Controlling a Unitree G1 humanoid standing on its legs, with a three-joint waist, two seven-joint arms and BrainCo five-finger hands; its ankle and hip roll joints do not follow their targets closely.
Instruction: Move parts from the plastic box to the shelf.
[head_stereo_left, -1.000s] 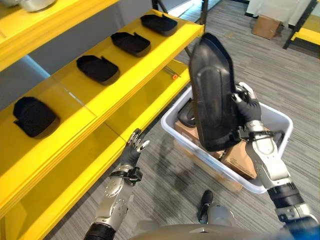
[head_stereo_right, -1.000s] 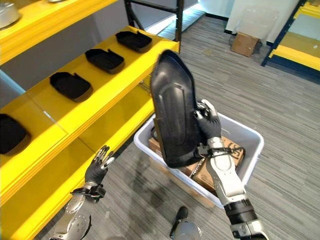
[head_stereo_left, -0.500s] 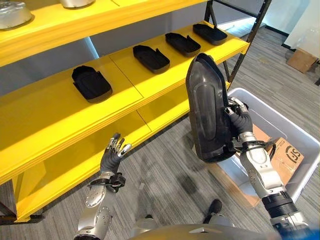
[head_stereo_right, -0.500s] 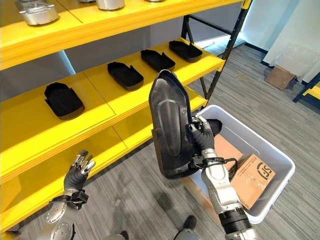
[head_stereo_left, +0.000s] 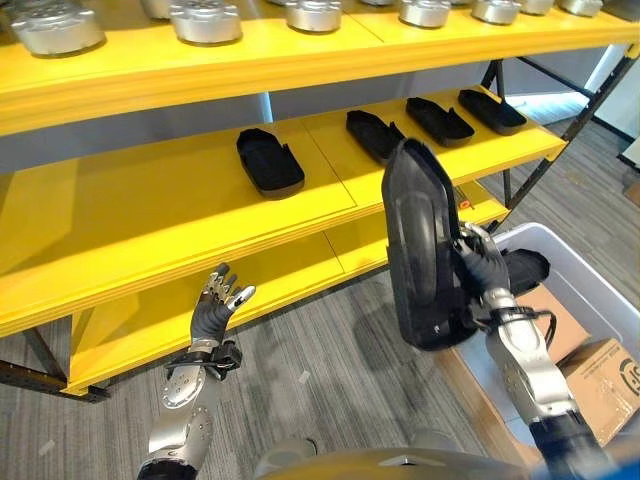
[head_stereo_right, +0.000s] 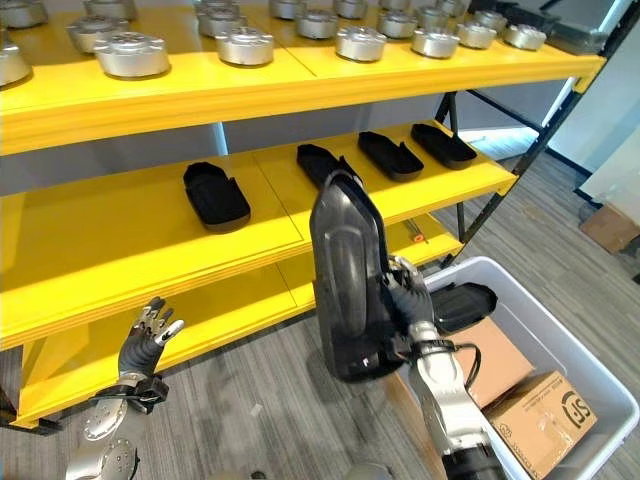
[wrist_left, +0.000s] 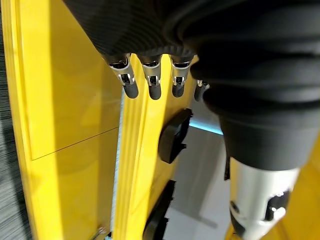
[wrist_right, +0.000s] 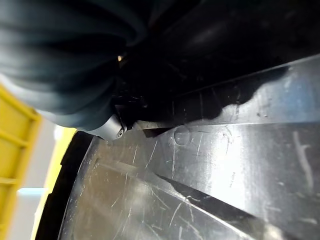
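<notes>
- Black moulded plastic part (head_stereo_left: 418, 250), long, shell-shaped and glossy, stands upright in mid-air between the white plastic box (head_stereo_left: 590, 290) and the yellow metal shelf (head_stereo_left: 200, 215).
- Right hand (head_stereo_left: 478, 268) grips it at one long edge, fingers curled round the rim about halfway up.
- It looks stiff and fairly light for its bulk; the scuffed, shiny face seen in the right wrist view suggests a slippery surface.
- Being tall and held on one side only, it is likely to swing, so the rim grip near the middle seems the sensible hold.
- Left hand (head_stereo_left: 216, 305) hovers low before the shelf, fingers spread and empty.
- Four similar black tray-like parts (head_stereo_left: 270, 162) already lie in a row on the middle board, with bare board beside them.
- Another dark part (head_stereo_right: 462, 299) lies in the box, beside brown cardboard cartons (head_stereo_right: 545, 412).
</notes>
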